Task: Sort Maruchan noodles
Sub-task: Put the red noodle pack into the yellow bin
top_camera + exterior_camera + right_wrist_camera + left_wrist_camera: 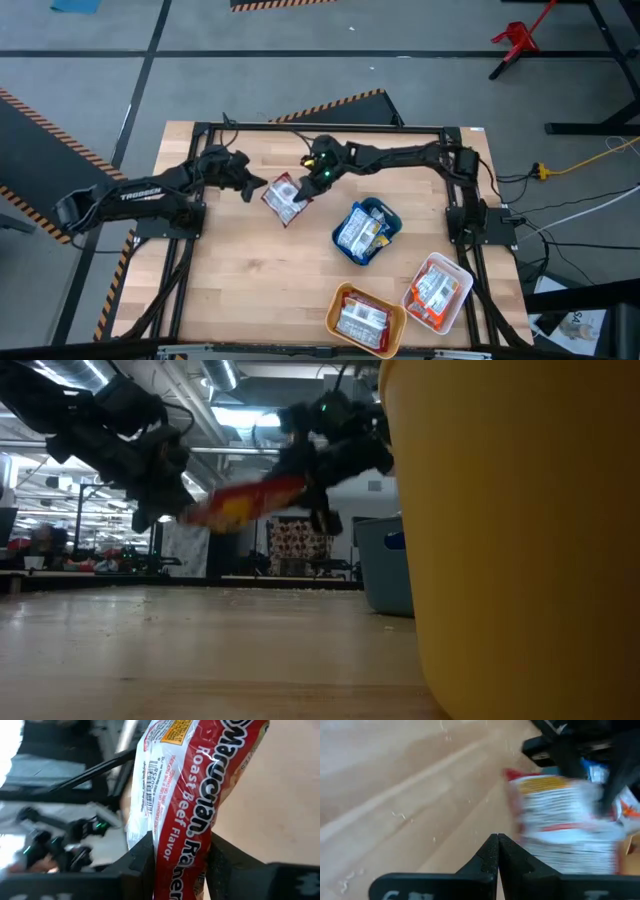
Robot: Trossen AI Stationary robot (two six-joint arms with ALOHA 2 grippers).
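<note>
A red-and-white Maruchan packet (284, 199), printed "Roast Beef Flavor" (180, 795), hangs in the air over the table's middle, far half. My right gripper (313, 181) is shut on it. The low view shows the packet (245, 503) well above the wood, to the left of the right gripper (320, 485). My left gripper (254, 187) hovers just to the packet's left, shut (497, 847), with the packet (565, 820) a little ahead of it. More packets lie in three trays: blue (392, 222), yellow (335, 305), orange-and-white (462, 285). My right gripper pinches the red-and-white packet between its two fingers across its narrow width, at one end (177, 865). The fingers come from the table's right side, slanting down. The packet is lifted clear of the table and sticks out, tilted, toward the left arm.
The blue tray stands right of centre; the yellow tray and the orange-and-white tray stand at the near right edge. The yellow tray's wall (520, 540) fills the low view's right side. Bare wood (250, 280) spreads over the near left. A black frame (320, 128) rims the table.
</note>
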